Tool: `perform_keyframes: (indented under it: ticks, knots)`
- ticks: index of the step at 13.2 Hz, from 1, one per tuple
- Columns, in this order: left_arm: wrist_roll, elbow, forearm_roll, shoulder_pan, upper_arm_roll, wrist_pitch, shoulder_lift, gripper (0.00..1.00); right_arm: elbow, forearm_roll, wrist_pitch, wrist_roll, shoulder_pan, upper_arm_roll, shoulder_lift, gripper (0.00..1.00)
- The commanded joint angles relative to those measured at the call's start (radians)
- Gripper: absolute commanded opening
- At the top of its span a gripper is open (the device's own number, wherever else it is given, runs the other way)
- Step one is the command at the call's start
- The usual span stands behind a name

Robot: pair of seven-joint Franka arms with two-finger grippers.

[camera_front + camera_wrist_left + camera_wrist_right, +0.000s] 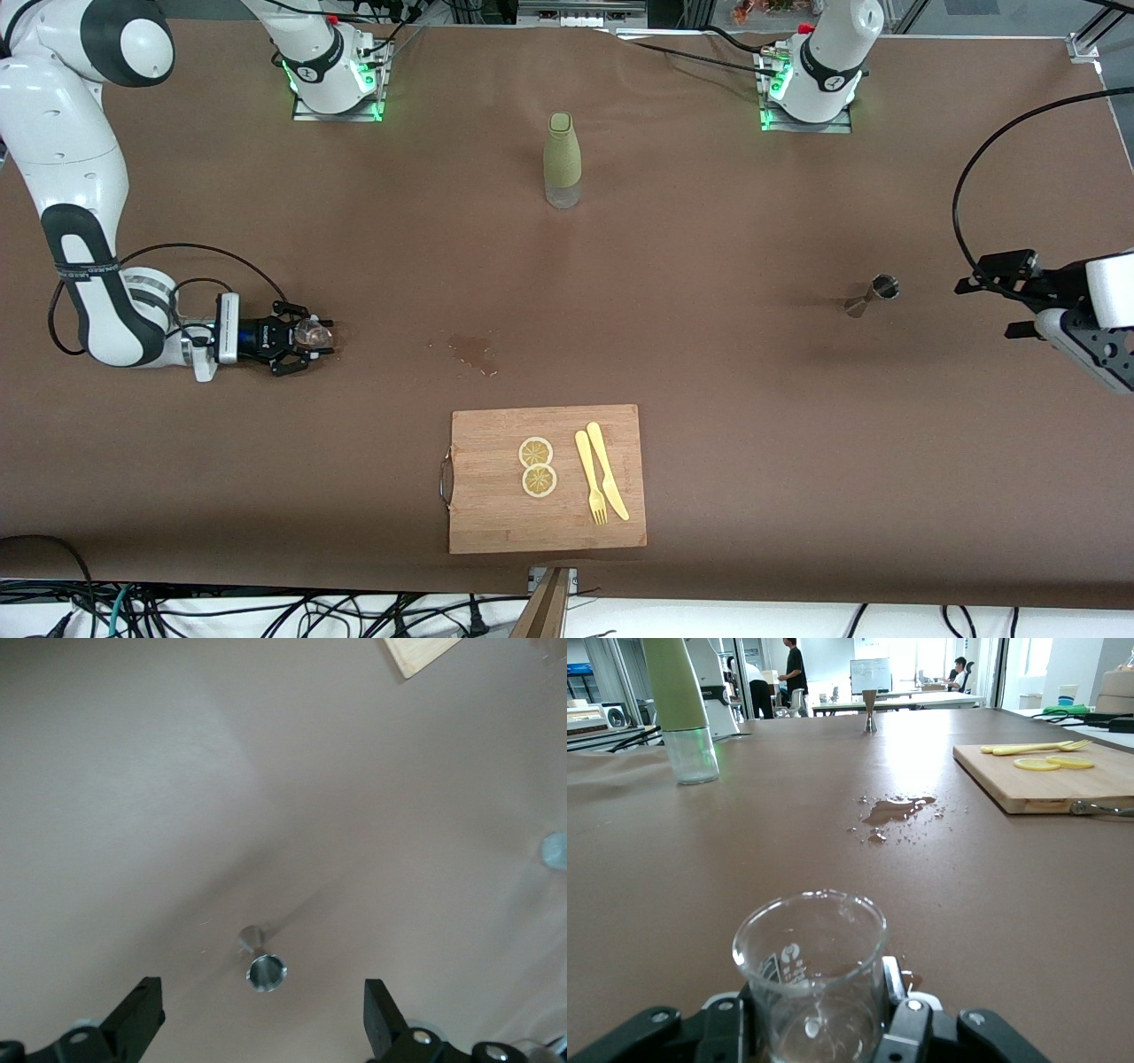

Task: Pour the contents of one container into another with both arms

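Closing in on a small clear beaker [810, 967], the right pincer [299, 340] sits low on the brown surface [709, 372], well away from the cutting board [496, 523] toward the right arm's end. Its fingers [908, 1028] stand on both sides of the glass, right at its wall. I cannot tell if they squeeze it yet. It comes in from the side, most likely so the beaker stays upright and can be tipped later.

The left pincer [257, 1023] hangs in the air over the little metal measuring cup [873, 295], which stands away from the cutting board toward the left arm's end and farther from the front camera. Its fingers are spread wide and hold nothing. They look down at the cup's open mouth, lined up to drop around it.

A green bottle [563, 159] stands upright, much farther from the front camera than the cutting board. A small wet spill [474, 350] lies just past the board's far edge. On the board rest two lemon slices [537, 466], a yellow fork [590, 478] and a yellow knife [608, 470], kept out of the way of the pouring.
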Motion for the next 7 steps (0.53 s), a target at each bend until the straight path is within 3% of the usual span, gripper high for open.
perform_keyframes:
  ticks: [1,4,7]
  knots:
    - [-0.124,-0.011,0.111,-0.045,-0.011,0.009,-0.089,1.0,0.017,-0.003,-0.01,0.003,0.009,0.021,0.021,0.54]
    - [-0.468,-0.012,0.222,-0.075,-0.089,0.003,-0.159,1.0,0.014,0.019,-0.008,0.001,0.019,0.024,0.023,0.55]
    - [-0.678,-0.023,0.207,-0.078,-0.141,-0.005,-0.196,1.0,0.014,0.025,-0.011,-0.002,0.024,0.024,0.023,0.55]
